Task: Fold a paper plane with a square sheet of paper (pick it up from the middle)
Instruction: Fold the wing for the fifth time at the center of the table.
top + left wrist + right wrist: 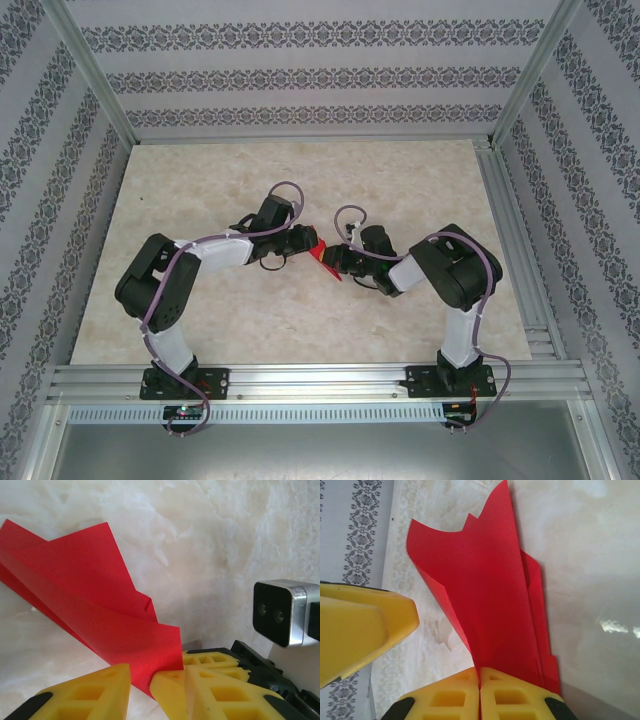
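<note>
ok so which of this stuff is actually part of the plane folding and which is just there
Part of the job:
- red paper, partly folded
- right gripper, shut on the paper
- left gripper, at the paper's lower edge

Just there:
- table
- patterned walls
- metal frame
</note>
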### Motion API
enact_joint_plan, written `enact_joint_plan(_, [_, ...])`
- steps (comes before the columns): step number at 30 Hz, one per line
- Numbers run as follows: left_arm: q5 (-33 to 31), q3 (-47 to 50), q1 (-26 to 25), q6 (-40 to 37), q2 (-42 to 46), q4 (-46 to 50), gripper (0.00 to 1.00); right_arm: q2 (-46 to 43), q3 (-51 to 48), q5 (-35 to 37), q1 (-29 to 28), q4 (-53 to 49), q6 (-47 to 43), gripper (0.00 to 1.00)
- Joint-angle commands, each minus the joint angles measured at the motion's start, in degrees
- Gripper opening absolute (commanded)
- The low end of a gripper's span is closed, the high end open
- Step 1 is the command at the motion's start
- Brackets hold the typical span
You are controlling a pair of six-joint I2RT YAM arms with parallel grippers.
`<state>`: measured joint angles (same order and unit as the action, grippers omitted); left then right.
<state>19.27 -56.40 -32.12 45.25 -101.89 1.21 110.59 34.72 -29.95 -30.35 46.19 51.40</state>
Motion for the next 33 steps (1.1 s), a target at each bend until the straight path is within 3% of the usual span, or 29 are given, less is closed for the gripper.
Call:
enact_joint_plan(1, [1.9, -1.0, -0.6, -1.6, -2.1, -3.6, 0.33, 1.6, 0.8, -2.8, 0.9, 1.2, 3.5, 0.08])
enact_joint_plan(24, [-1.3, -2.1, -0.6, -1.1, -5.7, -5.3, 0.27, 1.7, 2.5, -5.1, 1.6, -2.6, 4.0, 0.12])
enact_joint_plan(33, [-0.2, 1.4, -0.6, -1.4, -2.2, -11.4, 0.28, 1.3, 3.2, -5.4, 1.7, -4.8, 3.2, 0.11])
